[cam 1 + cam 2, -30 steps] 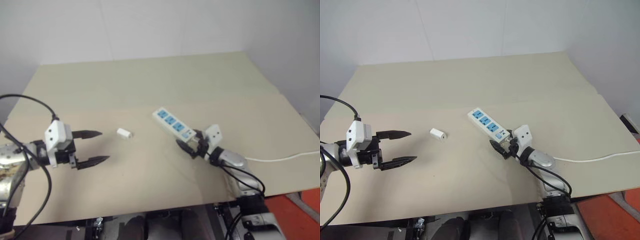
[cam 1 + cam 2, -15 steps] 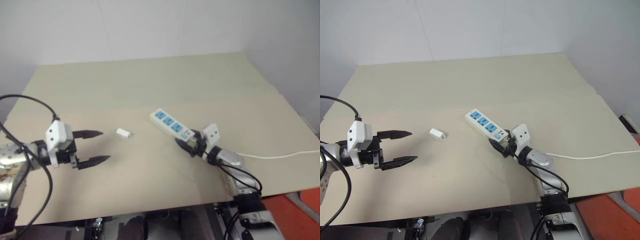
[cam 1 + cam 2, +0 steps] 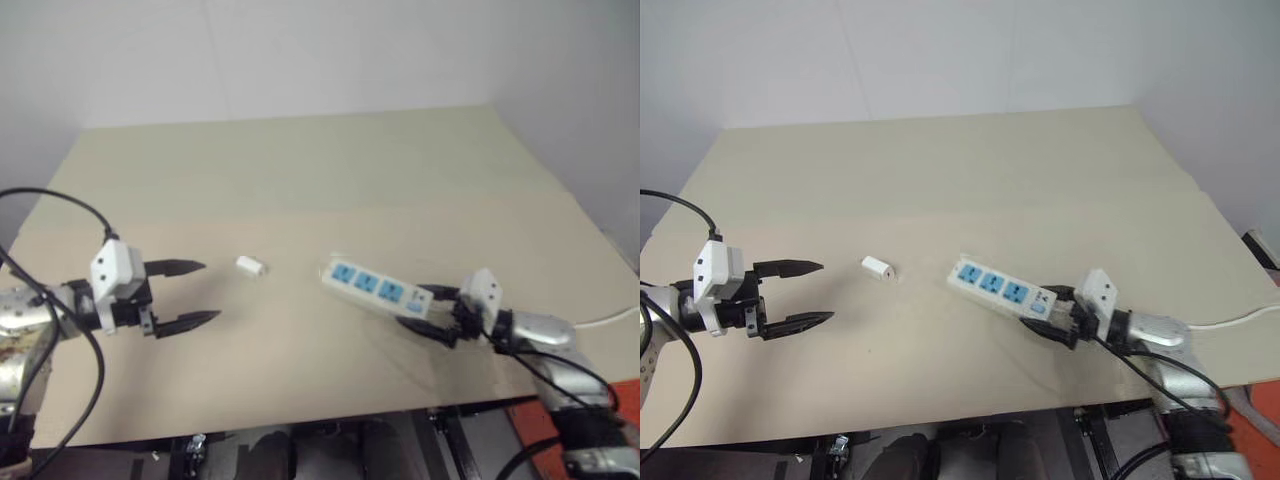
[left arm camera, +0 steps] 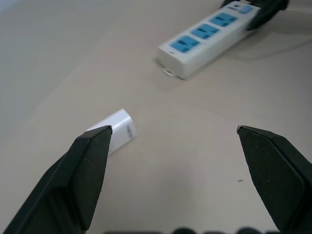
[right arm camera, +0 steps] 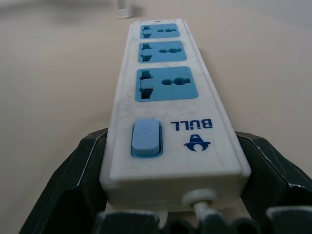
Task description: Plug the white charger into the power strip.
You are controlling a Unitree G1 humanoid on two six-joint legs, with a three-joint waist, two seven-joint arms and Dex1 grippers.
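Note:
The white charger [image 3: 877, 267] lies on its side on the beige table [image 3: 940, 170], a short way ahead of my left gripper [image 3: 827, 291], which hovers open with nothing in it. In the left wrist view the charger [image 4: 114, 136] sits just past one finger. The power strip [image 3: 998, 285] lies flat right of centre with its blue socket faces up. My right gripper [image 3: 1055, 315] is shut on its switch end. In the right wrist view both black fingers [image 5: 85, 161] press the sides of the power strip [image 5: 165, 92] at the blue switch.
The strip's thin white cord [image 3: 1240, 318] runs off the table's right edge. The table's front edge [image 3: 970, 415] is close behind both grippers. A black cable [image 3: 670, 205] loops over my left arm.
My right gripper closed on the strip's switch end and dragged it to the right and toward the front edge, turning it. The charger and my left gripper stayed put.

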